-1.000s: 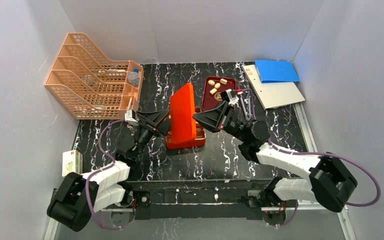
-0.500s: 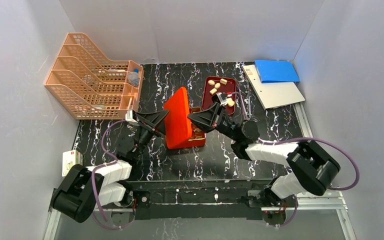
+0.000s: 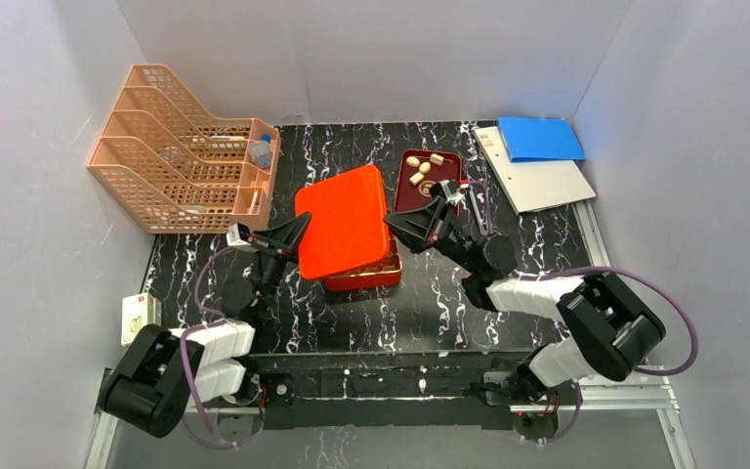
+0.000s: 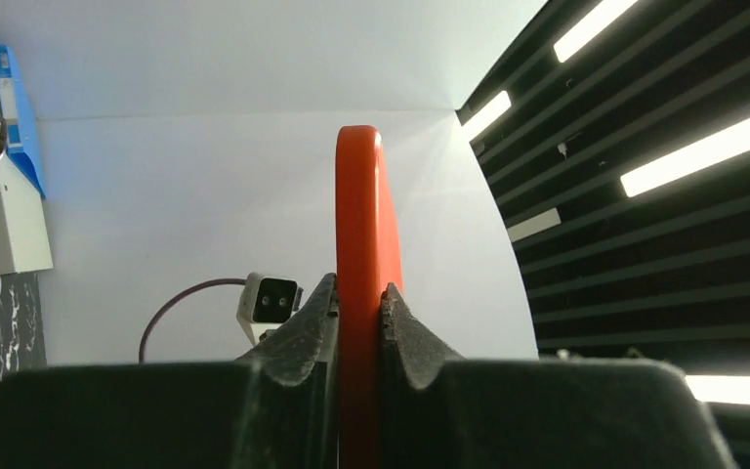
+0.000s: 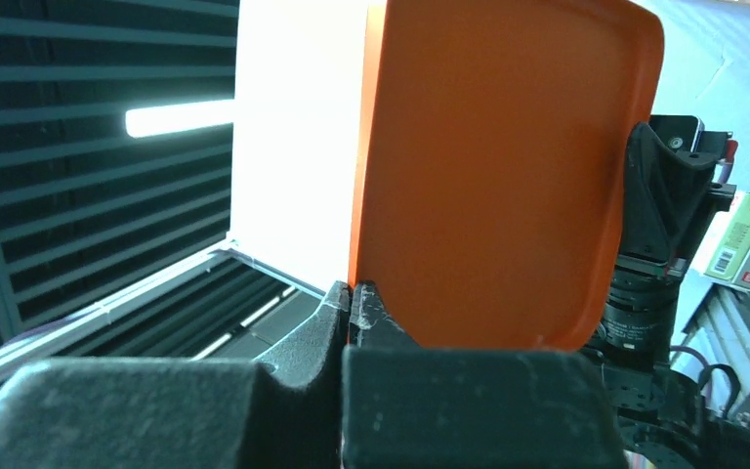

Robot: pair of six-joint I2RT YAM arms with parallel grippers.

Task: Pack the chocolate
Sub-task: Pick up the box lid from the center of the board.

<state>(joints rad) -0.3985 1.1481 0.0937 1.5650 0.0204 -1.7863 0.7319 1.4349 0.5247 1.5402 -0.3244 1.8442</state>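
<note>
While you watch from the top camera, the chocolate [image 3: 424, 168] lies as a few pale pieces in the dark red tray [image 3: 446, 172] toward the back of the tabletop [image 3: 430, 303]. It is just beyond the right end effector [image 3: 391, 227] and well apart from the left end effector [image 3: 298, 227]. Between the two, the orange-red lid [image 3: 344, 220] hangs slanted over the box [image 3: 363, 278], with one end effector at each side edge.

On your left wrist camera, the left end effector [image 4: 359, 293] is clamped on the lid [image 4: 359, 195], whose edge stands upright between the fingers.

On your right wrist camera, the right end effector [image 5: 352, 290] pinches the thin rim of the lid [image 5: 508, 176], whose broad face rises to the right.
</note>
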